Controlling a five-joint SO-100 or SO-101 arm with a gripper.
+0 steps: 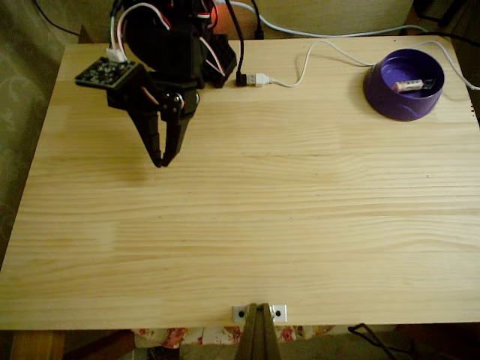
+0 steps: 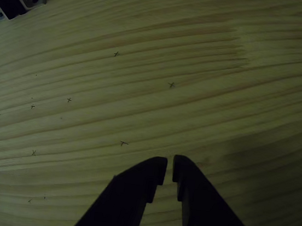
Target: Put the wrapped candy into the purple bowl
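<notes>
In the fixed view my arm (image 1: pixel 169 45) stands at the upper left of the table (image 1: pixel 247 225), and its top is cut off by the picture edge, so I cannot see its base fully. A small circuit board (image 1: pixel 107 73) sticks out on its left side; the parts on it are too blurred to read. My gripper (image 1: pixel 160 161) points down toward the wood, the two fingers brought together at the tips and holding nothing. In the other view the gripper (image 2: pixel 169 169) comes in from the bottom edge as two dark fingers (image 2: pixel 129 198) with only a thin slit between them; their lower parts are cut off. That view also shows small pencil crosses (image 2: pixel 171 84) on the wood, which the fixed view does not show, and a metal bracket (image 2: pixel 30 0) in the upper left corner. Further right in the fixed view a USB plug (image 1: pixel 253 79) with its white cable (image 1: pixel 330 43) lies near the far edge. At the far right stands the bowl (image 1: pixel 403 84), and the candy (image 1: pixel 415 85) lies inside it; its marks are too small to read.
</notes>
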